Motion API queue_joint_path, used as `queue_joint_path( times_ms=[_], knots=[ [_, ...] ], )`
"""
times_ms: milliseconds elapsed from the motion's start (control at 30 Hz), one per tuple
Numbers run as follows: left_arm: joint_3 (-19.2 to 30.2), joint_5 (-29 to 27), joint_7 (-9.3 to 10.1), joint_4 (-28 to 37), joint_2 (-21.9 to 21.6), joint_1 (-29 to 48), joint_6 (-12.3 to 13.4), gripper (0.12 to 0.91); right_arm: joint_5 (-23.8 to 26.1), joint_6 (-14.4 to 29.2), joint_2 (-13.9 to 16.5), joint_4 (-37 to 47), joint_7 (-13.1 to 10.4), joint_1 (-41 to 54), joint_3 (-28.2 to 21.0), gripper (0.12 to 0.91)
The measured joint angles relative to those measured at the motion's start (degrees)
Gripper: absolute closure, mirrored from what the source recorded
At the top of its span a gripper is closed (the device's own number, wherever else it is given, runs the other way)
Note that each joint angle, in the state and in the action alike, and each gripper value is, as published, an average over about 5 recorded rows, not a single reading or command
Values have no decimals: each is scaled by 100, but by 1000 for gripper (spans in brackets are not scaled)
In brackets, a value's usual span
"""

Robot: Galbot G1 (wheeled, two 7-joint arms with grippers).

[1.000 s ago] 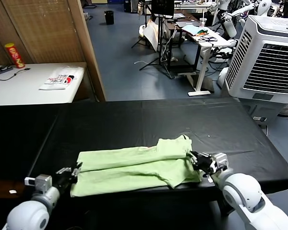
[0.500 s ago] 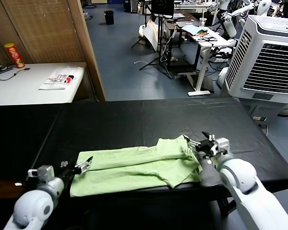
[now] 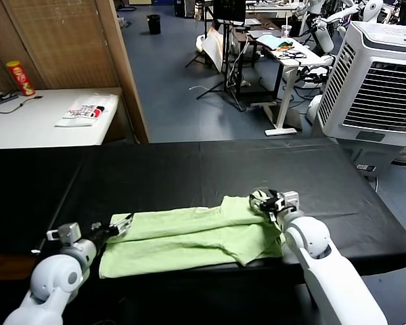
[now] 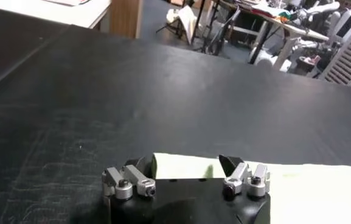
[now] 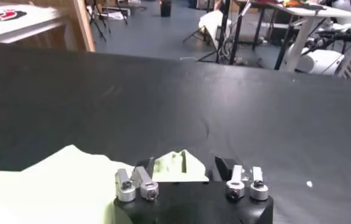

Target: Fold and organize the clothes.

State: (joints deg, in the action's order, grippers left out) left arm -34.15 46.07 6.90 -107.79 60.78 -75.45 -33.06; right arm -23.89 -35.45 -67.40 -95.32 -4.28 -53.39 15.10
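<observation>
At shirt (image 3: 189, 238) ends | left hand (image 3: 120, 225), right hand (image 3: 260, 200) spread

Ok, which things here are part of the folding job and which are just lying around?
Part of the job: green polo shirt on the black table; left pincer open at one end of the shirt; right pincer open at the other end.

Lying about: folded white printed item; red can; white air cooler.

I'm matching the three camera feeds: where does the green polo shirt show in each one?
Head view: green polo shirt lies folded along the near edge of the black table.
Left wrist view: its pale end lies beyond the jaws.
Right wrist view: a corner beside the jaws.
Shared landmark: the black table.
</observation>
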Motion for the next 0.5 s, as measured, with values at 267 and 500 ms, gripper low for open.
queue_joint_path(
  times_ms=[267,500],
  knots=[
    [-18,-122,-4,1,76,-51,57,768,284,294,-195,-24,-184,-152,39,787],
    [107,-1063,-129,152,232,74,499,889,585,552,-428,-149,-440,-402,179,840]
  ],
)
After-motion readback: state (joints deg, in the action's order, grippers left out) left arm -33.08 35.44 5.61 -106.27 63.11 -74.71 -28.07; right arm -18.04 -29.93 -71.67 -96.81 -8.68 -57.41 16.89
